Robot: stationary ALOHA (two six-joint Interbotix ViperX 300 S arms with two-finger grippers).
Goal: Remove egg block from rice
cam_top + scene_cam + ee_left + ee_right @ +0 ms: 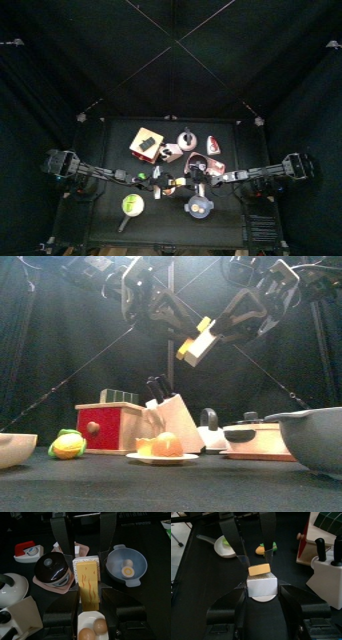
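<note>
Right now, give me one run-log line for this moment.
left gripper: shut on yellow rectangular slab | right gripper: shut on white rectangular block | slab and block: touching, aloft

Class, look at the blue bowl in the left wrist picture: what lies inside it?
Inside the blue bowl lies the egg block, orange centre with a pale rim, near one wall. A second, white egg piece lies beside it; what lies under the egg block is covered.

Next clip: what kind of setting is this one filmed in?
Probably a lab robot pen staged as a toy kitchen: black curtains wall in a small black table holding play kitchenware, such as a red-fronted wooden box, a white knife block and a grey pot.
</note>
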